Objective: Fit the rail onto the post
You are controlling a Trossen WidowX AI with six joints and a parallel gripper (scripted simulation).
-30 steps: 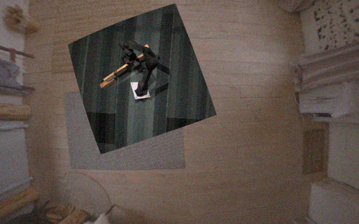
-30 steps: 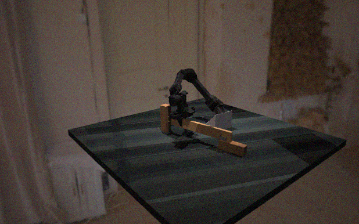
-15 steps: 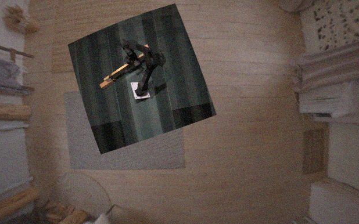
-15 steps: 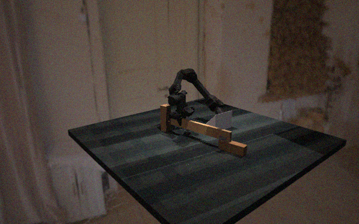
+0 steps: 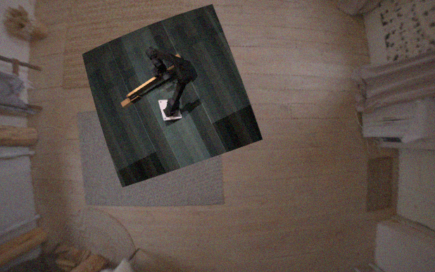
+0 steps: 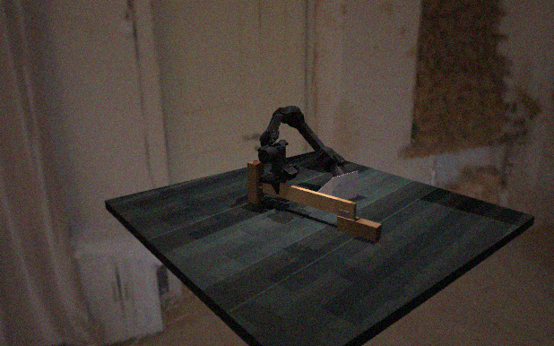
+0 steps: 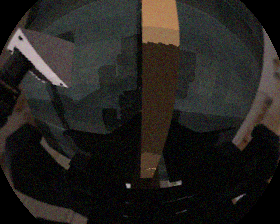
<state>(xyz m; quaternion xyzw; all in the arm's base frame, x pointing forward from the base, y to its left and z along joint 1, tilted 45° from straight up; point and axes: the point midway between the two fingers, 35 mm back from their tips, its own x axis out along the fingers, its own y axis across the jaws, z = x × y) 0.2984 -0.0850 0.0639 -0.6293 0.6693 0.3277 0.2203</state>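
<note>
The long wooden rail [image 5: 142, 87] [image 6: 324, 199] [image 7: 160, 85] is held above the table, with its shadow below it. Its far end is at the bracket on the low footboard block [image 5: 126, 102] [image 6: 359, 229]; how deep it sits cannot be told. My gripper [image 6: 277, 187] is shut on the rail near the post end, with the fingers reaching down over it. The upright wooden post [image 5: 177, 56] [image 6: 254, 183] stands just beyond the rail's near end. In the exterior view the rail end appears close against the post. The pegs, the holes and any small gap are hidden.
The dark plank table [image 5: 187, 141] [image 6: 256, 269] carries everything. The arm's pale base plate [image 5: 162, 106] [image 7: 38, 64] lies to one side of the rail. The arm arches over from it and covers part of the rail and post in the top view.
</note>
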